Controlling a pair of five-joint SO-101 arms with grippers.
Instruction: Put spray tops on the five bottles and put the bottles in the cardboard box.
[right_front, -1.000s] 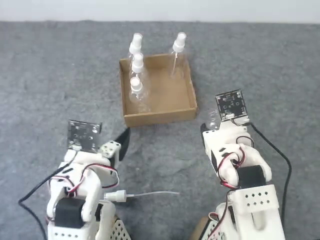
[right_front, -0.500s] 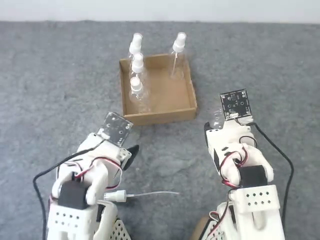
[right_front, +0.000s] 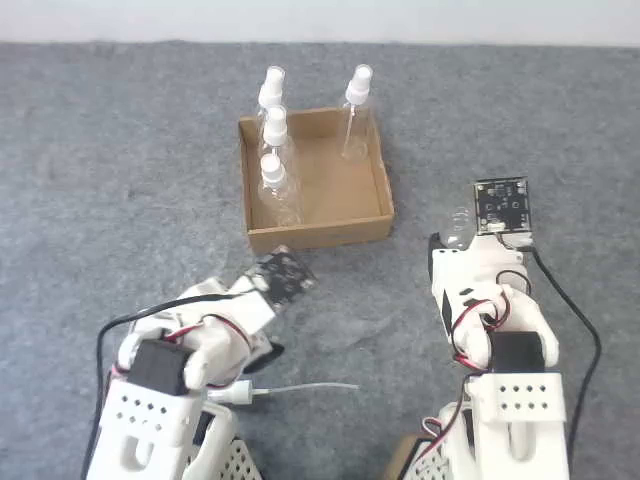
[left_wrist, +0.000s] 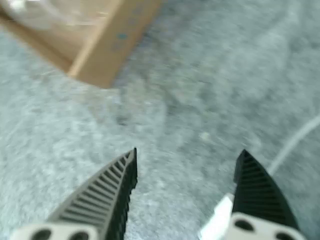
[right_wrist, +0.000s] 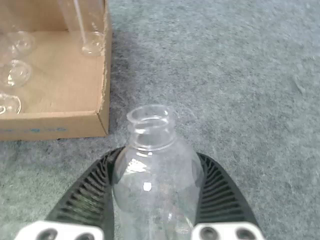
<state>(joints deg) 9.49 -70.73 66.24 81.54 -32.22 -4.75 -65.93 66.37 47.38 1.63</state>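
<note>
The cardboard box (right_front: 372, 213) stands at the table's middle back and holds several clear bottles with white spray tops (right_front: 272, 168). My right gripper (right_front: 447, 243) is to the right of the box's front corner, shut on a clear bottle (right_wrist: 155, 167) with an open, uncapped neck (right_front: 458, 222). A loose white spray top (right_front: 238, 391) lies on the carpet near the front, its thin tube (right_front: 310, 386) pointing right. My left gripper (left_wrist: 189, 152) is open just above the carpet, with the spray top (left_wrist: 216, 221) beside one finger.
Grey carpet (right_front: 120, 150) covers the whole table. The box's front corner (left_wrist: 97, 60) lies beyond the left gripper. The box's right wall (right_wrist: 106, 75) stands close to the held bottle. Open carpet stretches right of the box.
My left arm swung away from the box's front left corner, turning right and down towards the loose spray top. My right arm shifted slightly right with the bottle.
</note>
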